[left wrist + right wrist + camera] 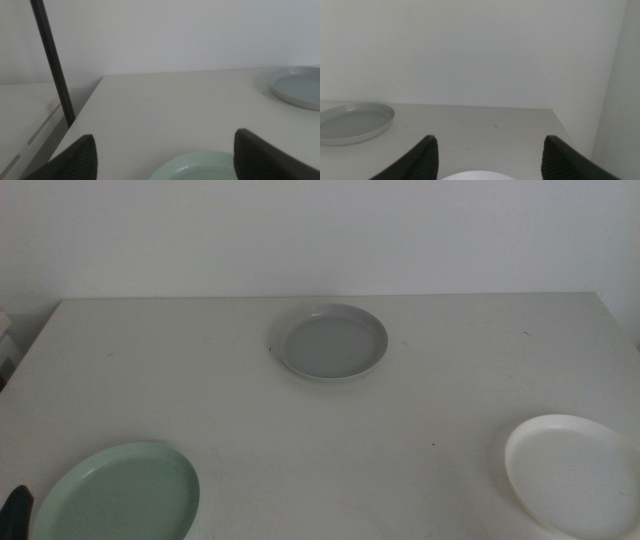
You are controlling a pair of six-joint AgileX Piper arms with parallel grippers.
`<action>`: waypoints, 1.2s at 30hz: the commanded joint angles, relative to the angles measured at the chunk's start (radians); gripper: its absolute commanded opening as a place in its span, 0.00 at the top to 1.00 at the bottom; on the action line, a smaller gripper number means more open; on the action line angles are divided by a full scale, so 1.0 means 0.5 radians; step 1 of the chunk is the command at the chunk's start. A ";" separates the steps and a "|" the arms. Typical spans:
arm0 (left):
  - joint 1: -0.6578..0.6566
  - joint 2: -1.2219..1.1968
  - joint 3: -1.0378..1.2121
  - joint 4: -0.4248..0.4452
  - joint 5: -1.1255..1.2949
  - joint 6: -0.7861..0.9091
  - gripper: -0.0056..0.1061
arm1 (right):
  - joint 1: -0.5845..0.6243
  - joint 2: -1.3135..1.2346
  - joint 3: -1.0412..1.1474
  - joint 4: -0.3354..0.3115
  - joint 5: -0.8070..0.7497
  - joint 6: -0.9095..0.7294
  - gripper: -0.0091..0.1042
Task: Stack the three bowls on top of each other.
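Mint green bowl (120,492) at seven o'clock, grey bowl (333,342) at twelve, white bowl (573,472) at four lie unstacked; left gripper (165,155), wide open, and right gripper (490,155), part open, both empty, must first grasp one.

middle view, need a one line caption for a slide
Three unstacked bowls on a white table: grey bowl at the far centre, green bowl near left, white bowl near right.

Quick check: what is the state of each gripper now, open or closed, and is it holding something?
Left gripper: open, holding nothing, above the mint green bowl.
Right gripper: open, holding nothing, above the white bowl.
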 commanded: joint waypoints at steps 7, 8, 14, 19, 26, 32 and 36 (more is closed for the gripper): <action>-0.013 0.245 -0.148 -0.022 -0.190 -0.078 0.01 | -0.008 -0.054 -0.016 -0.027 -0.147 -0.011 0.46; -0.013 0.289 -0.188 -0.022 -0.187 -0.078 0.01 | -0.008 -0.054 -0.016 -0.027 -0.147 -0.011 0.46; -0.013 0.576 -0.527 -0.022 -0.026 -0.082 0.01 | -0.008 -0.054 -0.016 -0.027 -0.147 -0.011 0.46; -0.013 0.782 -0.903 -0.022 0.380 -0.082 0.01 | -0.008 -0.054 -0.016 -0.027 -0.147 -0.011 0.46; -0.013 1.081 -1.523 -0.024 1.153 -0.082 0.01 | -0.008 -0.054 -0.016 -0.027 -0.147 -0.011 0.46; -0.013 1.303 -1.900 -0.022 1.590 -0.082 0.01 | -0.008 -0.054 -0.016 -0.027 -0.147 -0.011 0.46; -0.013 1.439 -2.019 -0.020 1.785 -0.082 0.01 | -0.008 -0.054 -0.016 -0.027 -0.147 -0.011 0.46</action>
